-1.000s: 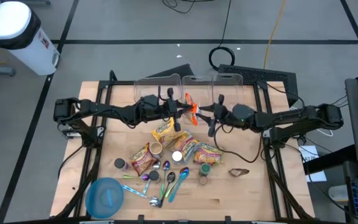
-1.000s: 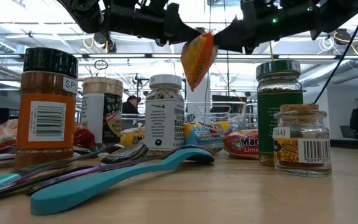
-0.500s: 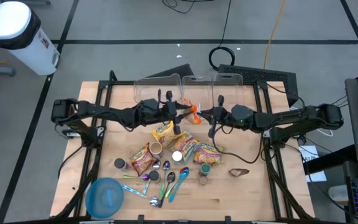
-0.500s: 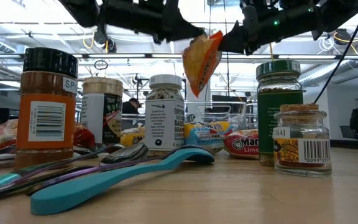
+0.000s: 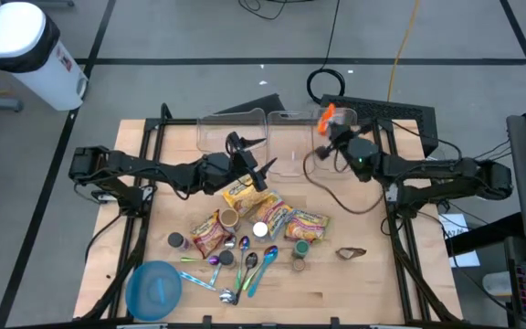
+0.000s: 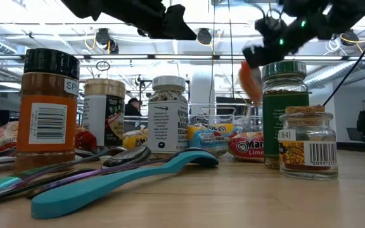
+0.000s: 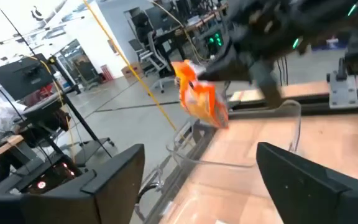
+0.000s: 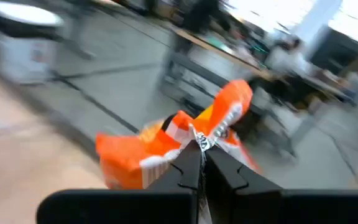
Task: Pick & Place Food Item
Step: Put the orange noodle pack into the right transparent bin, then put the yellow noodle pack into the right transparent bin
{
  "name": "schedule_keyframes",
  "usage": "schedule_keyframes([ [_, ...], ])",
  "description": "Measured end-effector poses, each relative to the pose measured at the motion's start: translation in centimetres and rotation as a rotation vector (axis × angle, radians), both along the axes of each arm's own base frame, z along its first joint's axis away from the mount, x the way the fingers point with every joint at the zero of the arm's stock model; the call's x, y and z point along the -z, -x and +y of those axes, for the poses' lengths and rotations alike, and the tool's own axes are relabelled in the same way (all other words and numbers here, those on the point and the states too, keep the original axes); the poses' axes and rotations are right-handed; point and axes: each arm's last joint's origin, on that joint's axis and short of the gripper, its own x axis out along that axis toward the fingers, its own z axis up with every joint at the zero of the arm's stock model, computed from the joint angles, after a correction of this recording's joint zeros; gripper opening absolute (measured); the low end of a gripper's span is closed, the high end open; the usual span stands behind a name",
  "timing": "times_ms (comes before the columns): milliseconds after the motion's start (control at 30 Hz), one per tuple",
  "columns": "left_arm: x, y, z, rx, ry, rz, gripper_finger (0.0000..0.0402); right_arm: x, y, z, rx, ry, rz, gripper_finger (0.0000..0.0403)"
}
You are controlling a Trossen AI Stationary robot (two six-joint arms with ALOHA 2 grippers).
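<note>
Grey floor [image 5: 153, 37] with dark lines, white bin [image 5: 26, 50], desks beyond.

The table [image 5: 354, 283] is pale wood with a smooth, matt grain. At the upper middle of the high view stand clear plastic bins [image 5: 272, 128], glossy and see-through. The snack bag [image 8: 173, 149] is orange crinkled foil-like film with a shiny surface. Low in the high view lies a blue plastic bowl [image 5: 153, 291], smooth with a soft sheen. In the low view the teal spoon [image 6: 113, 180] looks like matt plastic, while the spoons beside it [image 6: 75, 166] are polished metal. The spice jars [image 6: 48, 107] are glossy, with paper labels and dark or pale plastic lids; the small jar [image 6: 307, 142] at the right is clear glass with a cork stopper. The robot fingers [image 7: 110, 186] are dark matt plastic.
</note>
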Motion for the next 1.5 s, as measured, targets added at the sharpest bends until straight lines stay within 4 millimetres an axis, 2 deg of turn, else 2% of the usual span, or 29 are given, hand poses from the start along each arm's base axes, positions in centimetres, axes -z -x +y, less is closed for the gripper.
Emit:
schedule_keyframes([
  [133, 0.0, -0.1, 0.0, 0.035, 0.011, -0.006, 0.0332, 2.0, 1.0, -2.3, 0.064, -0.05, -0.031, 0.0001],
  [333, 0.0, -0.1, 0.0, 0.066, 0.013, -0.008, 0.0322, 4.4, 1.4, -5.3, -0.019, -0.177, -0.131, 0.0001],
  [467, 0.0, -0.1, 0.0, 0.066, 0.021, -0.013, 0.0314, 5.9, 1.4, -6.9, -0.002, -0.222, -0.128, 0.0001],
  [700, 0.0, -0.1, 0.0, 0.065, 0.041, -0.025, 0.0318, 7.9, 1.0, -8.9, -0.004, -0.218, -0.12, 0.0001],
  [900, 0.0, -0.1, 0.0, 0.065, 0.055, -0.033, 0.0319, 8.9, 0.7, -9.5, -0.068, -0.205, -0.077, 0.0009],
  [1033, 0.0, -0.1, 0.1, 0.061, 0.067, -0.041, 0.0323, 9.2, 0.7, -9.5, -0.073, -0.214, -0.055, 0.0049],
  [1267, 0.0, -0.1, 0.1, 0.061, 0.07, -0.042, 0.0317, 8.1, 0.9, -9.0, -0.082, -0.213, -0.056, 0.0177],
  [1400, 0.1, -0.1, 0.1, 0.062, 0.07, -0.036, 0.0316, 6.3, 1.1, -7.7, -0.118, -0.196, -0.074, 0.0238],
  [1500, 0.3, -0.1, 0.1, 0.059, 0.068, -0.006, 0.0319, 4.6, 1.4, -6.1, -0.164, -0.188, -0.079, 0.027],
])
